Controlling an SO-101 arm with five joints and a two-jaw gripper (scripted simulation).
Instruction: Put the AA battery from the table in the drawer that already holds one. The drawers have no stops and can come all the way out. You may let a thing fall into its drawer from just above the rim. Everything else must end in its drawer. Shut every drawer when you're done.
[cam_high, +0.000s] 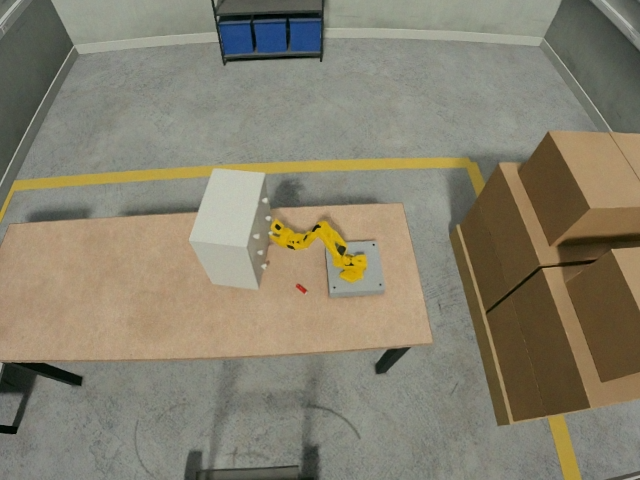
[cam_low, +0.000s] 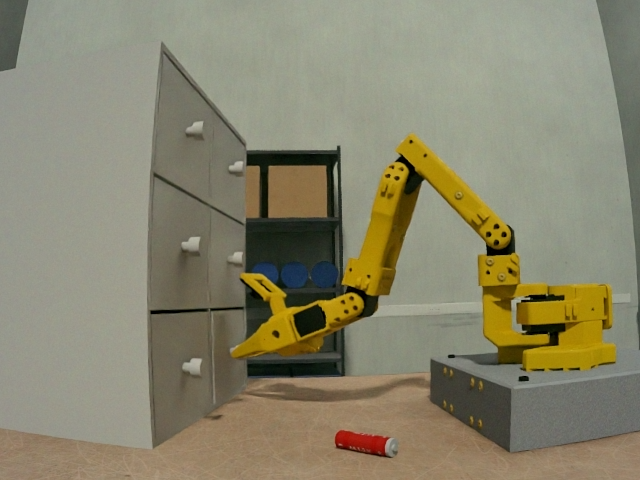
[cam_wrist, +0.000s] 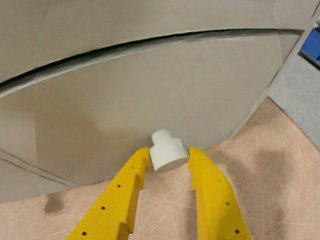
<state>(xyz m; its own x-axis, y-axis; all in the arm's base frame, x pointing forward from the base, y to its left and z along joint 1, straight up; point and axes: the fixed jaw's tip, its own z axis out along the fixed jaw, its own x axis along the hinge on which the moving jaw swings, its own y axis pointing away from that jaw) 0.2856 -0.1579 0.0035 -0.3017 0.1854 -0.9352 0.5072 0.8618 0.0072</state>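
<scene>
Pinching the knob low on the cabinet's front, the hand should press straight in, then spread fully before backing away

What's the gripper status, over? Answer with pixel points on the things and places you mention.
Gripper (cam_high: 272, 232) (cam_low: 236, 315) (cam_wrist: 169, 156) shut on white knob (cam_wrist: 168, 153), lower far drawer. Battery (cam_high: 301, 288) (cam_low: 366, 443) on table, not stowed. Nothing seen blocking the battery; no drawer visibly standing open.

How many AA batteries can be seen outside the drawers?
1: the red battery, lying on the table between cabinet and arm base. Closed drawers may hide others.
</scene>
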